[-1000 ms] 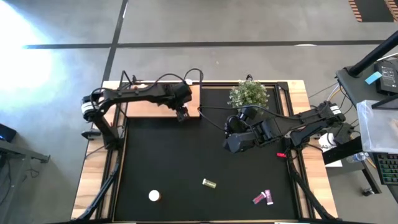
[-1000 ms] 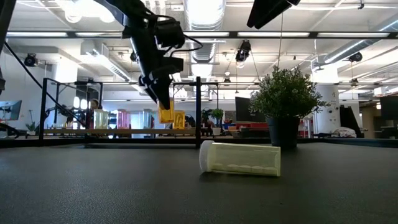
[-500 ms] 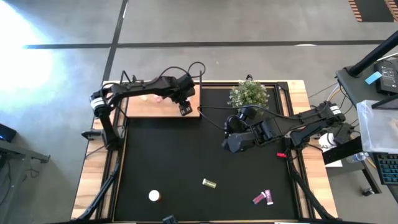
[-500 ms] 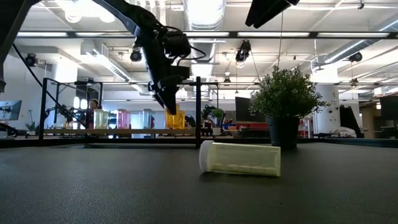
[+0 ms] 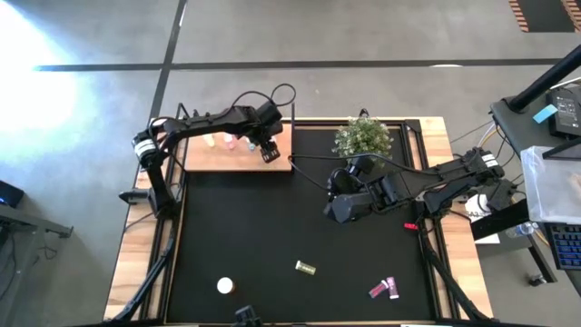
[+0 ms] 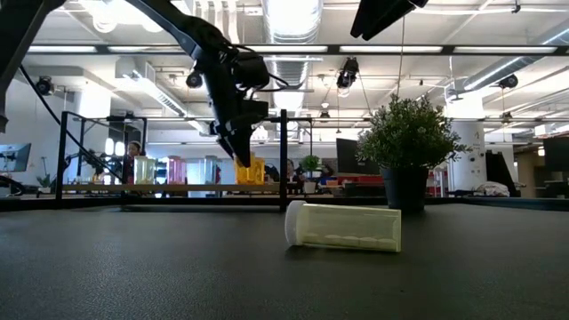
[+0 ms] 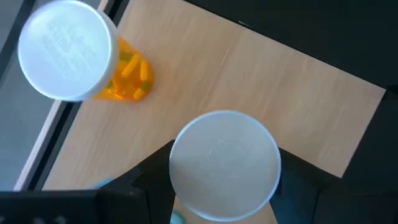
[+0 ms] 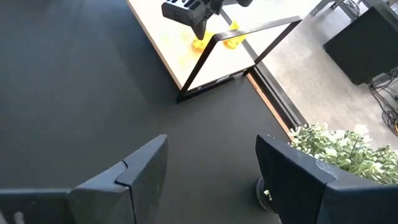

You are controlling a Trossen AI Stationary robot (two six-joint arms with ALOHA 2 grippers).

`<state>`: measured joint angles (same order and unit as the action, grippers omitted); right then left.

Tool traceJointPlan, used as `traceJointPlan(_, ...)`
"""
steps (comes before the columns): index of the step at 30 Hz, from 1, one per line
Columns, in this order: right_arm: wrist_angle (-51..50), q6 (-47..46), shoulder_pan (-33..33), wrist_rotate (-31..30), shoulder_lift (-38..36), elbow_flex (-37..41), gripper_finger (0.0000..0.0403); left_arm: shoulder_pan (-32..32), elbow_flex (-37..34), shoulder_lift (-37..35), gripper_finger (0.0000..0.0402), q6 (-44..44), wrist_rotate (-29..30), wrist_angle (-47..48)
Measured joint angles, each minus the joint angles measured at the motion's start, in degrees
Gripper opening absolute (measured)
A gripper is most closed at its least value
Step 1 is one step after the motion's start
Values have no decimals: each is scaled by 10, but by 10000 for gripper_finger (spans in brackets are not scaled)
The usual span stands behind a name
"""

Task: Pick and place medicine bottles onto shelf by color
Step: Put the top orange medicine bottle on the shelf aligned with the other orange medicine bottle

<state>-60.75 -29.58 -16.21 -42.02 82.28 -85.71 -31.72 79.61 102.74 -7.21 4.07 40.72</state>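
My left gripper [image 5: 270, 153] hovers over the right end of the shelf [image 5: 238, 156], shut on an orange medicine bottle [image 6: 252, 169] with a white cap [image 7: 224, 165]. A second orange bottle [image 7: 68, 59] stands upright on the board close beside it. Farther left on the shelf stand a yellowish bottle [image 5: 211, 140] and a pink one [image 5: 229, 141]. My right gripper [image 5: 349, 205] waits open above the mat near the plant [image 5: 363, 136], with nothing between its fingers [image 8: 143, 174]. My left gripper pinches the orange bottle between its two fingers [image 7: 149, 183], just under the white cap [image 7: 186, 186], which hides the contact itself. The fingers come from above, slanting down. The bottle is upright over the shelf; I cannot tell whether its base touches the board.
On the black mat [image 5: 272, 227] a yellowish bottle [image 5: 306, 268] lies on its side. A white-capped bottle [image 5: 224, 286] stands near the front edge, and pink bottles [image 5: 383, 289] lie at the front right. Thin black posts [image 6: 283, 156] rise at the shelf's edges.
My left gripper has carried the orange bottle toward the table's far edge, from the shelf's near rim to over the board beside the other orange bottle, sinking slightly. The bottle stayed upright in the hold.
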Motion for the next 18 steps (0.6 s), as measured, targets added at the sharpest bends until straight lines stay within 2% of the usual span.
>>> traceJointPlan(18, 2, 0, 0, 0, 0, 0, 235, -2, -3, 0, 186, -21, 2, -28)
